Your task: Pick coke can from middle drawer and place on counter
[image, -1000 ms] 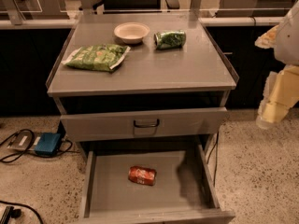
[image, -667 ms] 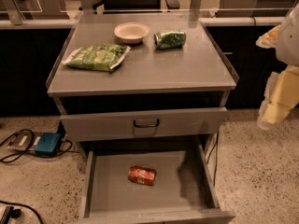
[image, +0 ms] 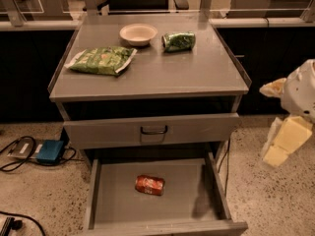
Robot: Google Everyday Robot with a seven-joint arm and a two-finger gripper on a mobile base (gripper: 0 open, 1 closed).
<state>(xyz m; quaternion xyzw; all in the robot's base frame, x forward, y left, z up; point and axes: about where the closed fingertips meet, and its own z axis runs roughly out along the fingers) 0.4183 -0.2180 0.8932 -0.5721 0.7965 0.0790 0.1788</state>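
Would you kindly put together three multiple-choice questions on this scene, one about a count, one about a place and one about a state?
1. How many things rest on the counter?
A. one
B. three
C. six

2. Where is the coke can?
A. on the counter
B. on the floor of the middle drawer
C. nowhere in view

3. What state is the middle drawer in?
A. pulled open
B. shut
C. lifted out onto the counter

Answers:
1. B, as only a bowl, a green soda can and a green bag rest there.
2. B, as the red can lies on the bare drawer floor, with the gripper off to the drawer's right, apart from it.
3. A, as its whole floor lies in plain view.
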